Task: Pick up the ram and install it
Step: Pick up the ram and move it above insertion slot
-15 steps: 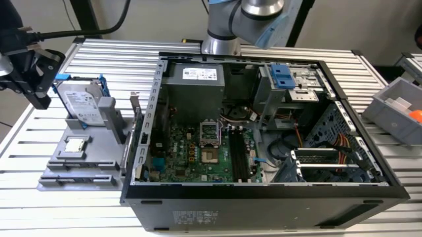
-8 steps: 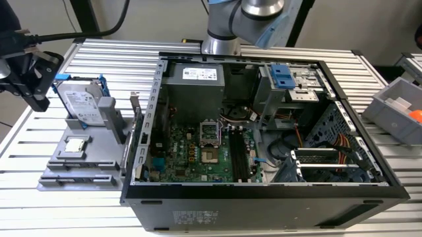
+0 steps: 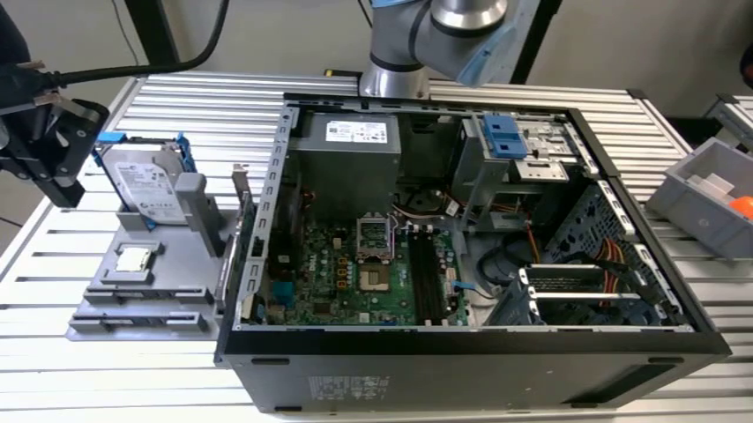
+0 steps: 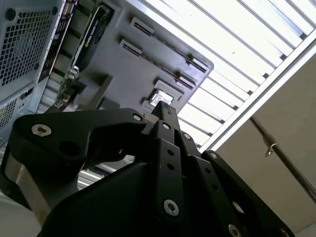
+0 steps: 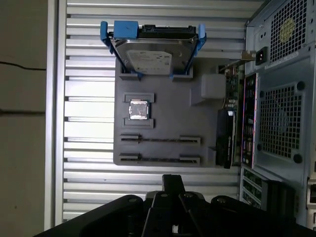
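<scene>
My black gripper (image 3: pixel 62 181) hangs at the exterior view's left, above and beside the grey parts fixture (image 3: pixel 165 264). In both wrist views its fingers (image 5: pixel 173 181) (image 4: pixel 165 112) are pressed together, shut, with nothing visible between them. The ram is hidden. I cannot make it out in the fixture's two long holders (image 5: pixel 160 140), where there is just a thin dark line. Nor can I make it out in the dark memory slots (image 3: pixel 426 278) on the green motherboard (image 3: pixel 341 273) inside the open computer case (image 3: pixel 471 339).
On the fixture a silver hard drive (image 3: pixel 147 185) in a blue frame stands at the back, with a small square processor chip (image 3: pixel 133 258) in front. A dark expansion card (image 5: pixel 224 136) stands beside the case wall. A grey bin (image 3: pixel 706 194) sits at the exterior view's right.
</scene>
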Controlling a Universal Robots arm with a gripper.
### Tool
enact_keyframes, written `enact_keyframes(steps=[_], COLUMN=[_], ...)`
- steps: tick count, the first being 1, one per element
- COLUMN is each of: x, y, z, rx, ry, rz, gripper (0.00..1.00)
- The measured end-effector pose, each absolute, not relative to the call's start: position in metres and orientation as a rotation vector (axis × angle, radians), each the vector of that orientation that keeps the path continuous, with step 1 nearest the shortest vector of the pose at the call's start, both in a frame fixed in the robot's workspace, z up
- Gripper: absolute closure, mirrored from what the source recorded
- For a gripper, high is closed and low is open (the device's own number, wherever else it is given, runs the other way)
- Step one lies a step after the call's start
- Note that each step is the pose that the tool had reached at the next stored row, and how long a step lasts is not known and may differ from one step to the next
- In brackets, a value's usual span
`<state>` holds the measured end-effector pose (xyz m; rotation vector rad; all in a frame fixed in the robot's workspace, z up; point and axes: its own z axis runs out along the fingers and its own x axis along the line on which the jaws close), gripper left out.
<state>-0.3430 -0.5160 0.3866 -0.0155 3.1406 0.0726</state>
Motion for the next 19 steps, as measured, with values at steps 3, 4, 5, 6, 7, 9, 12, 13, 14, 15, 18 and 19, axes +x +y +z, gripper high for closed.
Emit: enact_keyframes(steps=[3,4,5,6,7,9,12,13,14,15,18,19], x=[-0.3430,-0.3431,-0.3430,-0.3432,-0.3434,-0.3442,-0.3457,-0.3462,-0.3464,-0.3465,-0.3473,-0.3473], y=[-0.5178,-0.5179,-0.5182,-0.5185,-0.5186,-0.5187,-0.5187,-0.5187,-0.5187,-0.5187,-0.5187,-0.5187], z=[0.3866,0.3866,0.3866,0.3864,0.3863,0.3862,0.3859,0.3859,0.3859,0.3858,0.3858,0.3858], rx=[-0.015,-0.014,-0.014,-0.013,-0.011,-0.007,-0.003,-0.002,-0.002,-0.002,-0.002,-0.002], ry=[3.141,3.141,3.141,3.140,3.140,3.140,3.140,3.140,3.140,3.140,3.140,3.140], rz=[0.073,0.072,0.073,0.073,0.073,0.073,0.073,0.073,0.072,0.073,0.073,0.073], gripper=[1.00,1.00,1.00,1.00,1.00,1.00,1.00,1.00,1.00,1.00,1.00,1.00])
